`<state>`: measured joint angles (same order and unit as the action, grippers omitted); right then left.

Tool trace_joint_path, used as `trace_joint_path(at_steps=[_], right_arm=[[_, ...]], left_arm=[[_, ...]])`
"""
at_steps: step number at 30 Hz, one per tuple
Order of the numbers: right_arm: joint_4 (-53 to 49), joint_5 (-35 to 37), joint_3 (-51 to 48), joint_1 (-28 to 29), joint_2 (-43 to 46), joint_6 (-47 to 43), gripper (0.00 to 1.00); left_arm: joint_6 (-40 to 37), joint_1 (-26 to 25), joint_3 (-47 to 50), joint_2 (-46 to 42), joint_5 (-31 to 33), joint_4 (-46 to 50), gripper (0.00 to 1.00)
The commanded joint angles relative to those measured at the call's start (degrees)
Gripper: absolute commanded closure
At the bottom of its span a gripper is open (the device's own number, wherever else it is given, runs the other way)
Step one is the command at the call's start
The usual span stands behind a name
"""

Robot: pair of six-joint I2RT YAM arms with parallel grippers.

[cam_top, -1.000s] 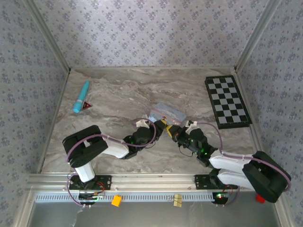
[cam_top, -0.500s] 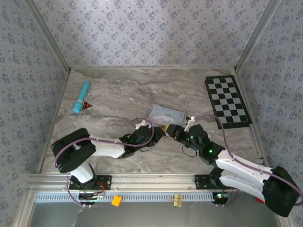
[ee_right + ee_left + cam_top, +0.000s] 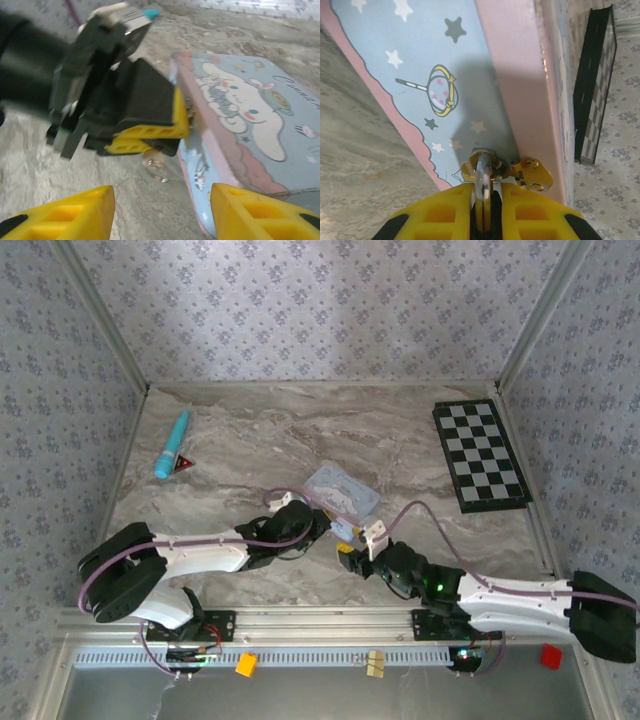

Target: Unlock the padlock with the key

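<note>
At the tin's near edge, your left gripper is clamped on the padlock, hooked at the hasp. Right gripper is open, empty, padlock straight ahead just beyond its fingertips. Pale bit hanging underneath: key? Can't tell.

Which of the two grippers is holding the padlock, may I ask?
The left gripper, pinching the padlock's shackle at the tin; the right gripper stands open, empty.

Blue-pink tin — black-white chequered board
</note>
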<state>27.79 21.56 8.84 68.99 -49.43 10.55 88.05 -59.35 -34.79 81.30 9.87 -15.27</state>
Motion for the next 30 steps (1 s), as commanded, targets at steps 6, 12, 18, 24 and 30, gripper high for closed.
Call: trace_joint_path(at_steps=[6,12,18,24,30], right_arm=[[16.43,9.17,-0.58,6.1,-9.66,-24.09,0.51],[23.11,8.83,0.52,6.23,-17.71,-29.42,0.52],[26.35,8.44,2.11,4.57,-23.58,-29.76,0.58],[30.77,9.29,3.43,4.11,-28.63,-29.47,0.58],[34.76,11.9,3.81,3.95,-33.6,-28.96,0.61]], left_arm=[[-0.86,0.2,-1.86,-0.81,0.07,-0.16,1.0],[-0.78,0.16,-1.87,-0.18,-1.16,-1.62,1.0],[-0.5,0.2,-1.6,-0.24,-1.71,-1.7,1.0],[-0.44,0.2,-1.56,-0.23,-1.86,-1.76,1.0],[-0.51,0.2,-1.59,-0.64,-1.76,-1.43,1.0]])
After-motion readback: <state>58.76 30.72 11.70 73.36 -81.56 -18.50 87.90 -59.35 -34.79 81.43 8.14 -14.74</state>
